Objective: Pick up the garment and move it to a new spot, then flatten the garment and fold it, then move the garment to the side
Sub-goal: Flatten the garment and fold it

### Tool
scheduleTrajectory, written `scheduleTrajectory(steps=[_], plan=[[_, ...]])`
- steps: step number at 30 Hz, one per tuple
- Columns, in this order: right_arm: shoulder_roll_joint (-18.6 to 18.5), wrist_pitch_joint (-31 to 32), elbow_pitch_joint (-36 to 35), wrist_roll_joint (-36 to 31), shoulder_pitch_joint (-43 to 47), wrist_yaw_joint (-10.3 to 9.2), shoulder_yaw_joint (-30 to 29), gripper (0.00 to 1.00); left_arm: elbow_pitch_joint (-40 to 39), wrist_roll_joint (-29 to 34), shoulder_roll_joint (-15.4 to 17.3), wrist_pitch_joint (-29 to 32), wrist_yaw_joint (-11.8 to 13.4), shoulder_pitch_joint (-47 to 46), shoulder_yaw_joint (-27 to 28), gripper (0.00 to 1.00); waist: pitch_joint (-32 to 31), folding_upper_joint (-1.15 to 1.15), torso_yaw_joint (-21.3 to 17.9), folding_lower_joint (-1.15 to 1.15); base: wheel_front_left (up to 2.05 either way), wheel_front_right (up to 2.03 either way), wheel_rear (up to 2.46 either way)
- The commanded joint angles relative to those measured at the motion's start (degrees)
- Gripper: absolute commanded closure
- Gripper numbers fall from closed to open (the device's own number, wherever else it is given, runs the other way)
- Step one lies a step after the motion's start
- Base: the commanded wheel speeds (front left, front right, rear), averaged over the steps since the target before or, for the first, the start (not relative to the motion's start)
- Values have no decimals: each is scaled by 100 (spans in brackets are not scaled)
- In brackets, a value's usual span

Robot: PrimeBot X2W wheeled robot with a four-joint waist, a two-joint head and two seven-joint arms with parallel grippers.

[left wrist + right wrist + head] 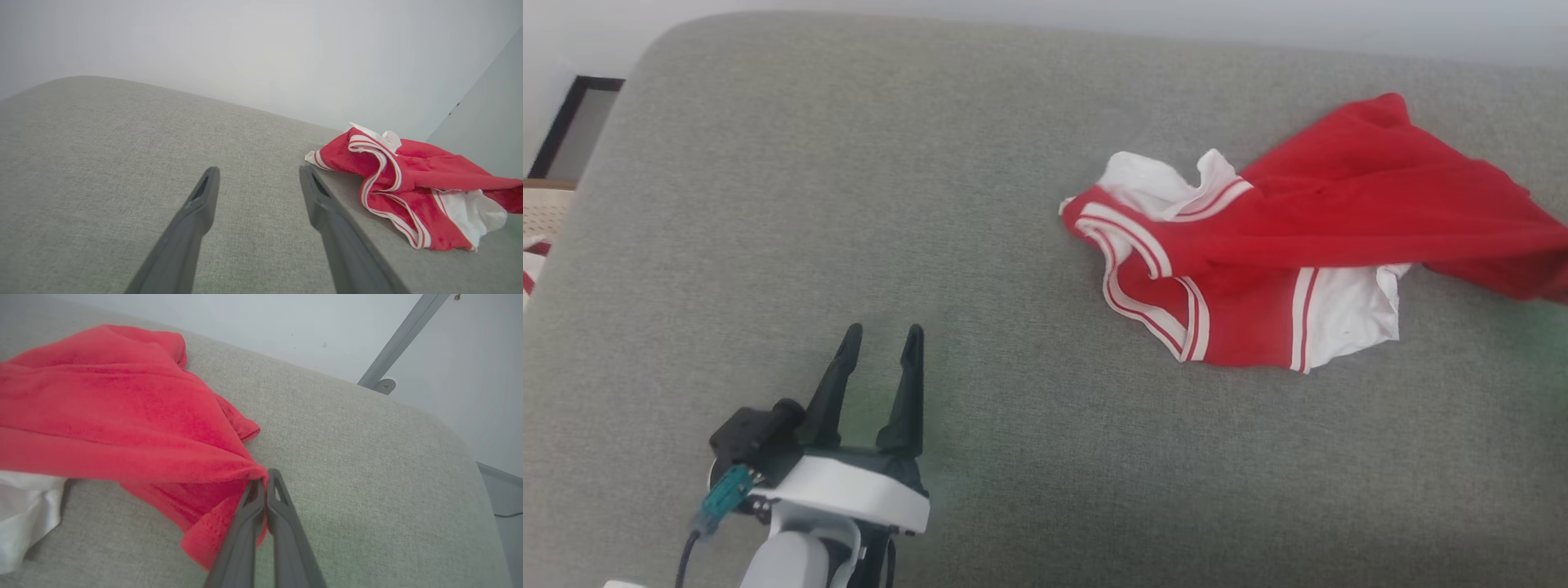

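1. Head view: the crumpled red soft jersey garment [1282, 245] with white panels lies by the right edge of the picture, on the grey fabric cushion [849, 163]. The left end effector [884, 331] is empty, fingers parted, well apart from it.
2. Left wrist view: nothing stands between these fingers and the garment.
3. Right wrist view: the right end effector [265, 477] is pinched closed on a red fold. This looks like the pick-up step, and letting go likely comes next.

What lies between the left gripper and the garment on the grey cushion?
Nothing visible. Only bare grey cushion lies between the open left gripper and the garment. The right gripper is shut on its red edge.
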Motion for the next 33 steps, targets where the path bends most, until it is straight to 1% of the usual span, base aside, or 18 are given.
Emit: scheduleTrajectory(steps=[1,5,6,7,8,12,14,16,19,24,28,31,33], plan=[[132,-61,19,-122,-89,1,-114,100,10,-1,1,-25,-16,-112,-20,0,56,0,-44,0,0,0,0],[482,-236,65,-652,-322,1,-415,100,47,-15,-5,-25,-19,-219,-116,0,119,0,-37,0,0,0,0],[553,-301,78,-766,-373,1,-459,80,55,-27,-6,-26,-20,-245,-144,0,134,0,-19,0,0,0,0],[586,-343,121,-899,-411,1,-509,51,70,-41,-7,-26,-19,-260,-172,0,143,0,0,0,0,0,0],[600,-345,164,-994,-403,1,-528,0,85,-58,-10,-25,-17,-274,-208,0,148,0,28,0,0,0,0],[606,-483,-14,-1278,-247,1,-621,0,121,-165,-25,-26,-18,-234,-257,0,146,0,135,0,0,0,0],[551,-427,-352,-1344,-120,1,-551,0,119,-213,-35,-26,-18,-173,-262,0,147,0,165,0,0,0,0],[528,-226,-877,-1193,-6,1,-445,0,108,-210,-41,-26,-19,-134,-261,0,155,0,179,0,0,0,0],[321,456,-1864,-949,268,1,-173,0,111,-252,-46,-26,-19,-127,-266,0,166,0,208,0,0,0,0],[-132,2232,-3464,-112,908,0,293,0,139,-389,-48,-26,-19,-255,-392,0,208,0,324,0,0,0,0],[-483,3347,-4340,354,1522,1,249,0,146,-517,-47,-26,-18,-302,-534,0,255,0,465,0,0,0,0],[-560,3910,-4770,561,1838,1,8,0,144,-589,-49,-26,-19,-270,-535,0,291,0,525,0,0,0,0],[-491,4091,-4917,554,1917,1,-221,0,142,-633,-50,-26,-19,-276,-570,0,327,0,569,0,0,0,0]])
